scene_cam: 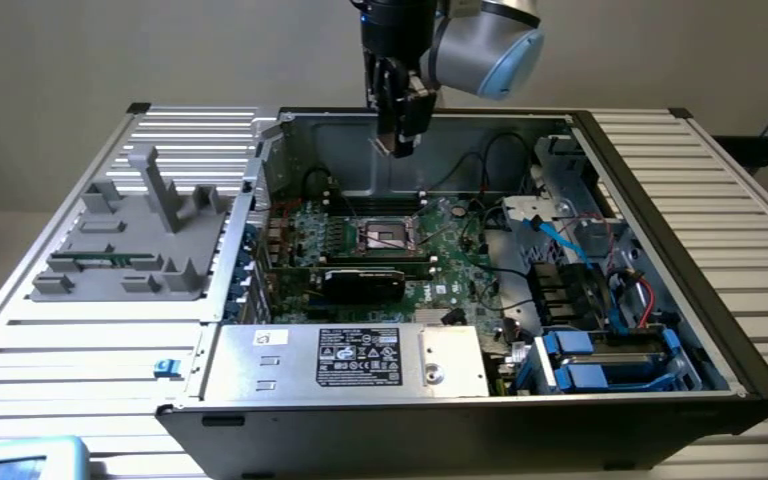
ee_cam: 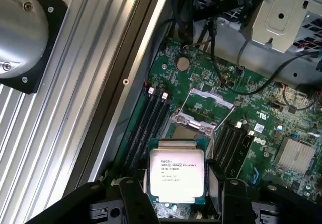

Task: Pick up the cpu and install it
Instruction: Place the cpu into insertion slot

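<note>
The cpu [ee_cam: 177, 176], a silvery square chip with printed text and a thin green rim, sits flat between my two black fingers [ee_cam: 132, 200]. My gripper [ee_cam: 180, 191] is shut on its opposite edges. Beyond it on the green motherboard lies the socket [ee_cam: 189, 132] with its metal load frame [ee_cam: 207, 103] swung open. In the exterior view my gripper [scene_cam: 399, 140] hangs over the rear part of the open computer case, well above the socket [scene_cam: 391, 236] and slightly behind it.
A grey tray [scene_cam: 131, 240] with upright posts and a green memory stick [scene_cam: 95, 262] stands on the slatted table at the exterior view's left. Inside the case are a black card [scene_cam: 364, 281], a power supply [scene_cam: 344, 355], cables [scene_cam: 564, 245] and blue drive bays [scene_cam: 611, 360].
</note>
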